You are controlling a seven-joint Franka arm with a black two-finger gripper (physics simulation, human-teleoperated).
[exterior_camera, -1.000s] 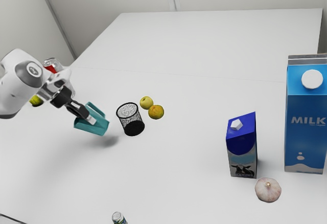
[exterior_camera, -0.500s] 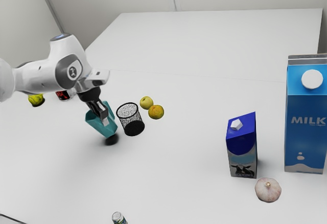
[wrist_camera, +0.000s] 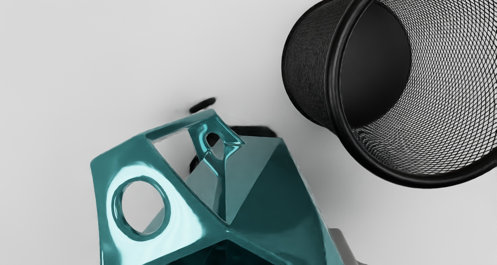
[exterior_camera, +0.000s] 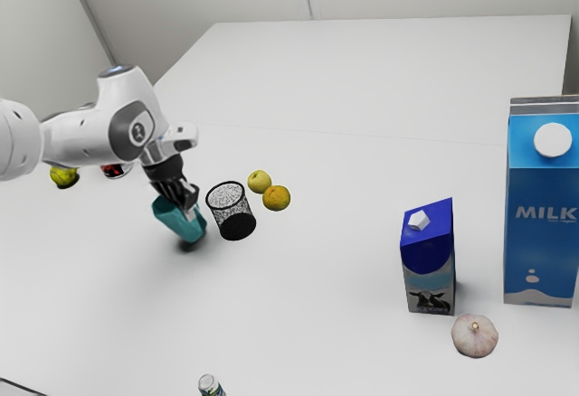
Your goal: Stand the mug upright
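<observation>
The teal mug (wrist_camera: 271, 203) looks smooth and glossy, the bin (wrist_camera: 333, 78) black metal mesh, the worktop (exterior_camera: 344, 315) smooth, matt.

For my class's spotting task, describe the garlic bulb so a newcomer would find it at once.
At the exterior view's right stands the tall blue MILK carton, with a shorter, blue-topped carton beside it. Just in front of the gap between them sits the garlic bulb. It is pale, round and pink-tinged with a small stem nub, unlike its two boxy neighbours.
</observation>
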